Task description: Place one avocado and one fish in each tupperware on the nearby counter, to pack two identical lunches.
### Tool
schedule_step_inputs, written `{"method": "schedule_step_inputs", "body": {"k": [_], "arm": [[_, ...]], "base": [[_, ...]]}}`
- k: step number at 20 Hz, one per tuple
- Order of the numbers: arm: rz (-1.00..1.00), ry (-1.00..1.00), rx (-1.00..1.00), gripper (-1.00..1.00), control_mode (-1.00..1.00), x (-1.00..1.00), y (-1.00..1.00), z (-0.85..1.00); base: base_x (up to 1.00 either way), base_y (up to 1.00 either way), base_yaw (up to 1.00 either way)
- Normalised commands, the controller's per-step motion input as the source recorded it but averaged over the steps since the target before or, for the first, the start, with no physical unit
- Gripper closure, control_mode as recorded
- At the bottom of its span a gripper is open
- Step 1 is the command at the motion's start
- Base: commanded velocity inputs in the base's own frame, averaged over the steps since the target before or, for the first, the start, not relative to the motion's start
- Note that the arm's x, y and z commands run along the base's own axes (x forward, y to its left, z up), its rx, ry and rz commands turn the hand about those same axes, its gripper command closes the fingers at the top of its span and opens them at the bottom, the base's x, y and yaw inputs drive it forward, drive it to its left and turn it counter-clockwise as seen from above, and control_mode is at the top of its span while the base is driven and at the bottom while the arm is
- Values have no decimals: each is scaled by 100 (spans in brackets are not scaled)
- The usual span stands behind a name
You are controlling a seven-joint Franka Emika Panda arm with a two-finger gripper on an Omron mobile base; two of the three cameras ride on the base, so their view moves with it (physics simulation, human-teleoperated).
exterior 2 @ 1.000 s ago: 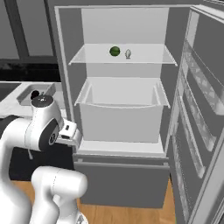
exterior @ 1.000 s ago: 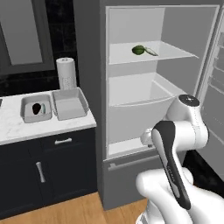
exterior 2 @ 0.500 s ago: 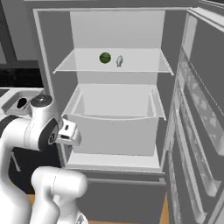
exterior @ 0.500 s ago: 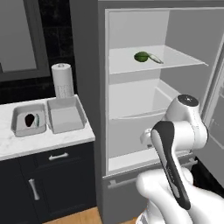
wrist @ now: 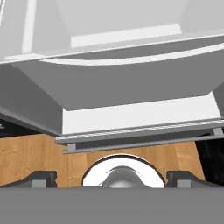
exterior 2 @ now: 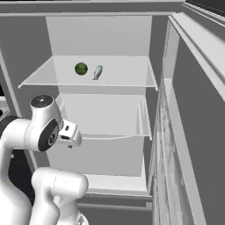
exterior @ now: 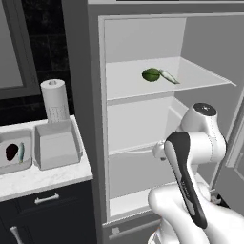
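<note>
On the white marble-veined counter (exterior: 43, 178), the left grey tupperware (exterior: 16, 153) near its left edge already holds 1 dark avocado and 1 fish; the right tupperware (exterior: 56, 144) looks empty. The remaining round green avocado (exterior: 151, 75) and pale silver fish (exterior: 168, 76) lie mid-shelf in the open fridge (exterior 2: 101, 70). The gripper (wrist: 109, 178) gapes wide, empty. A white paper-towel roll (exterior: 55, 101) stands behind the tubs.

We see our arm (exterior: 190, 157) built of glossy white rounded shells, with a black band running along one link, a grey disc capping a joint, and two small dark finger tips (wrist: 41, 178) set wide apart.
</note>
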Motion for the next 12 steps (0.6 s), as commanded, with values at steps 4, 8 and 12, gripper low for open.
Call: {"method": "schedule_step_inputs", "body": {"k": [4, 8, 12], "arm": [[0, 0, 0, -100, 100, 0, 0, 0], [1, 0, 0, -100, -100, 32, -6, 0], [0, -31, 0, -100, -100, 19, -16, 23]], "base": [[53, -33, 0], [0, 0, 0], [0, 0, 0]]}}
